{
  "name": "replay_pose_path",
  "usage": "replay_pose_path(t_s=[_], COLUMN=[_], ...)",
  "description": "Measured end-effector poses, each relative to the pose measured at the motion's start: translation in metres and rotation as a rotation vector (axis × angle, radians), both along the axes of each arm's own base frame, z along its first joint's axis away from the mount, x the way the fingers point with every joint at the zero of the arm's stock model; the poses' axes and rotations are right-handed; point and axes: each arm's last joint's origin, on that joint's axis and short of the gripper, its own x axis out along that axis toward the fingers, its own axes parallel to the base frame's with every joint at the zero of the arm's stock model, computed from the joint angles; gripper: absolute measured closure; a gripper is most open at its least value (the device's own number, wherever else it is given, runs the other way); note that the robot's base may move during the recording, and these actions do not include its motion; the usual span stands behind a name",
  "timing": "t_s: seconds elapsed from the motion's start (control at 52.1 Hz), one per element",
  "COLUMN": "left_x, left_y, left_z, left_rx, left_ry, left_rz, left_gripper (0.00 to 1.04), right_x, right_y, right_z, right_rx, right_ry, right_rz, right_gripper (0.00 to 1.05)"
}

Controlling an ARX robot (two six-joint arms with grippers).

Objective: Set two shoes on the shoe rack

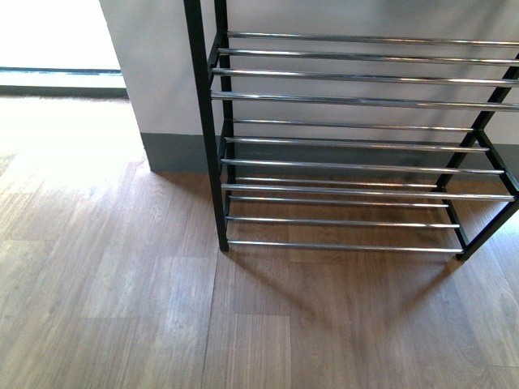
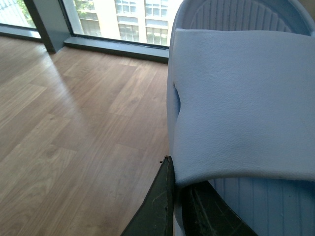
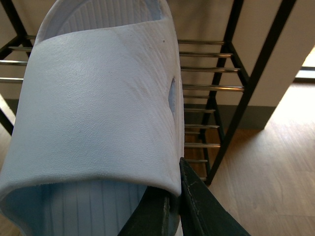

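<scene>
From the front camera I see only the shoe rack (image 1: 357, 100): black side frames and chrome bars in at least 3 tiers, standing on the wooden floor (image 1: 122, 284) against a white wall (image 1: 154, 65) with a grey skirting. Neither arm shows in that view.

Both shoes are up in the arms, off the floor. They are pale blue moulded slides with a broad strap and a ribbed footbed (no laces on either). On my left wrist feed the first shoe (image 2: 241, 103) fills the near side of the frame. The left pincer (image 2: 178, 199) is closed on it, its 2 dark fingers (image 2: 160, 206) nipping the side wall of the sole just below the strap's edge. Beyond it lie bare floorboards and a window (image 2: 128, 19) with buildings outside.

On the right wrist feed the second shoe (image 3: 98, 108) sits the same way, strap towards the camera. The right pincer (image 3: 173, 209) is clamped on the sole's edge, with one finger under the strap side and the other outside it. The rack stands behind this shoe, well apart from it, its bars running behind the toe end. The frame edge cuts off both grips, so the bite looks narrow to me, only the rim.
</scene>
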Motion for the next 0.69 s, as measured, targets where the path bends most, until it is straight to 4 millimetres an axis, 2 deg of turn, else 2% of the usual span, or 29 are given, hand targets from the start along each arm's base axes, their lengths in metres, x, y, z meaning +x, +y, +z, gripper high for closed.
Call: replay_pose_path(t_s=[0.691], left_x=[-0.0007], left_y=[0.0024], left_z=[0.006], left_rx=[-0.015], left_ry=[-0.058], left_rz=[0.003], left_gripper=[1.03], right_x=[0.0], right_y=[0.0], right_z=[-0.0002], right_rx=[0.0], right_ry=[0.001], right_rz=[-0.001], right_gripper=[1.03])
